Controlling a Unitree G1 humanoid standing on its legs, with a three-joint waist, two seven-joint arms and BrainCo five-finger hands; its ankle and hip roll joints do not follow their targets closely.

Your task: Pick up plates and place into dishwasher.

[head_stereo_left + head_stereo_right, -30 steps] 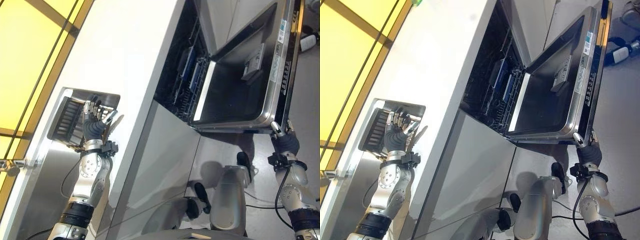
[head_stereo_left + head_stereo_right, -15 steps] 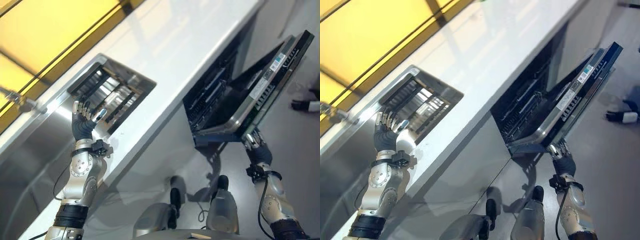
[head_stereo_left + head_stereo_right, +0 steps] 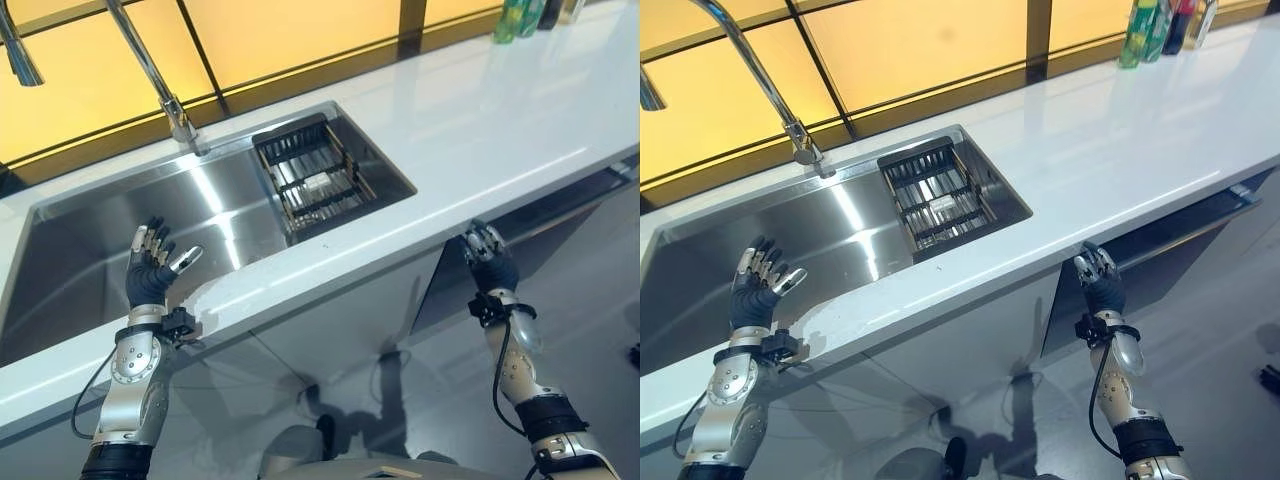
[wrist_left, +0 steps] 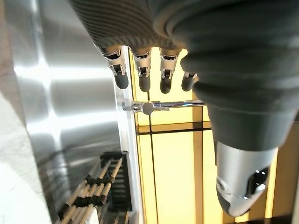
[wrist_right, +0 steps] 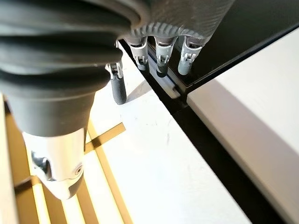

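Observation:
My left hand [image 3: 150, 275] is raised over the front edge of the steel sink [image 3: 90, 250], fingers spread and straight, holding nothing; its fingertips [image 4: 141, 80] point toward the faucet. A black dish rack [image 3: 318, 172] sits in the right end of the sink with a small pale item lying in it; I cannot tell whether it is a plate. My right hand [image 3: 487, 260] is held up below the counter's front edge, open and empty, beside the dark dishwasher door [image 3: 1170, 243]. Its fingertips [image 5: 159, 63] hover just off the door's black top edge.
A tall chrome faucet [image 3: 165, 95] rises behind the sink. The white counter [image 3: 500, 110] runs to the right, with bottles [image 3: 1160, 25] at its back edge. White cabinet fronts [image 3: 330, 320] lie below the counter, with grey floor in front of them.
The whole picture has swung round, so the camera has moved and the counter now slants up to the right. Both hands stay raised and open; the right one remains by the dishwasher door's edge.

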